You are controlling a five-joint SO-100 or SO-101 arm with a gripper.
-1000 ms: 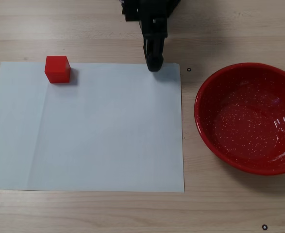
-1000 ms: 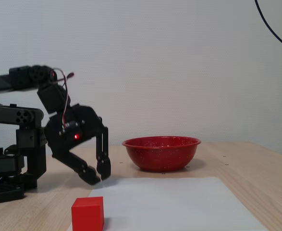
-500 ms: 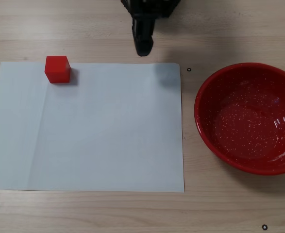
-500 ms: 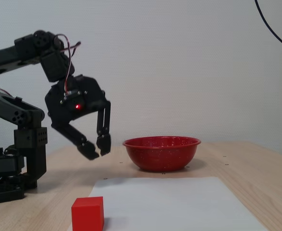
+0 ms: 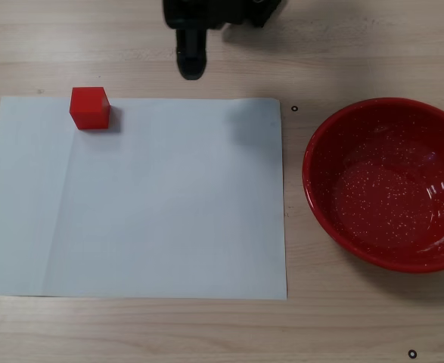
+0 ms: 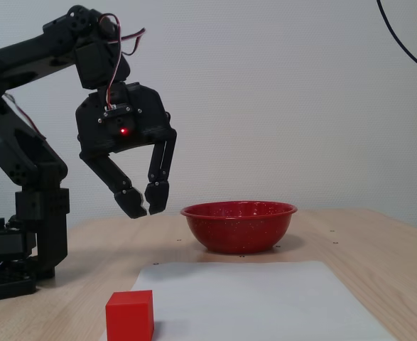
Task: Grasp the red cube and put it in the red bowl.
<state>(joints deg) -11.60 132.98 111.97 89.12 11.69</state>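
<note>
The gripper [image 6: 145, 207] hangs in the air above the table [image 6: 350, 241], with its two fingers a little apart at the tips and nothing between them. In a fixed view from above only its dark tip [image 5: 190, 62] shows, near the far edge of the worktop.

The red cube [image 5: 90, 107] sits on the white paper sheet [image 5: 169, 204], in the sheet's far left corner as that view shows it, well apart from the gripper. The red bowl [image 5: 320, 151] stands empty beside the right edge of the sheet, toward the right edge of the worktop.

I judge that the task is at its first step, the approach. The next move calls for bringing the gripper over the cube, opening the fingers wider than the cube, and lowering them around it.
</note>
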